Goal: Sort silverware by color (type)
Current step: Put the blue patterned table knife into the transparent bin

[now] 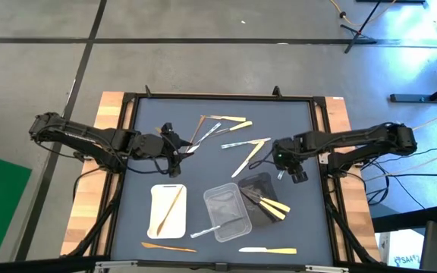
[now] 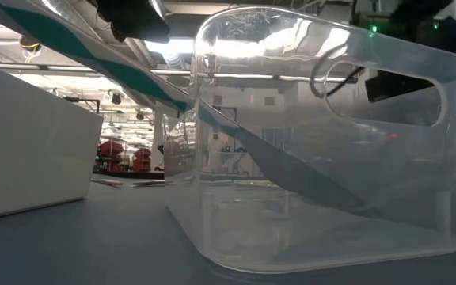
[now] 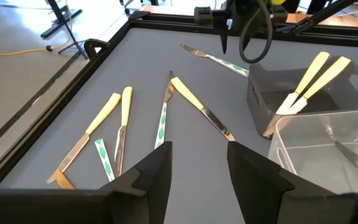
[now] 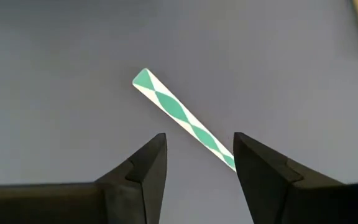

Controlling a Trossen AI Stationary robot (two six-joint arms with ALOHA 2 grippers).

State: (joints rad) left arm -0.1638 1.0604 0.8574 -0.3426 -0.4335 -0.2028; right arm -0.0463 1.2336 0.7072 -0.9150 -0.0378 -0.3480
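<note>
Hovering just beyond the black tray's (image 1: 266,184) far edge, your right gripper (image 1: 287,168) has its fingers spread, with a green-patterned utensil handle (image 4: 182,117) lying on the mat between them and bare mat all round. Your left gripper (image 1: 174,146) is released too, with the loose silverware (image 3: 120,127) scattered just ahead of it. Past those pieces stand the clear tray (image 1: 227,211) and black tray, two cream-handled knives (image 3: 309,82) leaning on the black rim.
</note>
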